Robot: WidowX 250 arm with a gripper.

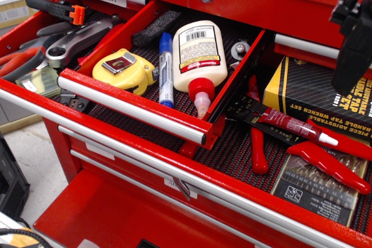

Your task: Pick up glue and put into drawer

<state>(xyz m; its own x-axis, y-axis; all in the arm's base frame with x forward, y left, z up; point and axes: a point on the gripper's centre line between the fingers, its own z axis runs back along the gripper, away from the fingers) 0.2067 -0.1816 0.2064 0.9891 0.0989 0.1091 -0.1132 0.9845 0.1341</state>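
While the glue (293,125) lies across red-handled pliers (308,155) in the drawer (232,149), the claw (354,39) (grip state indiscernible) hangs above.

Red tool chest (116,213), pale floor (29,149), bright light

Lower drawer mat (232,155): red pliers (258,143), glue (293,125) lying across them, wrench box (308,88), drill bit case (319,187). Upper drawer (133,105): tape measure (124,69), marker (165,68), white bottle (197,56).
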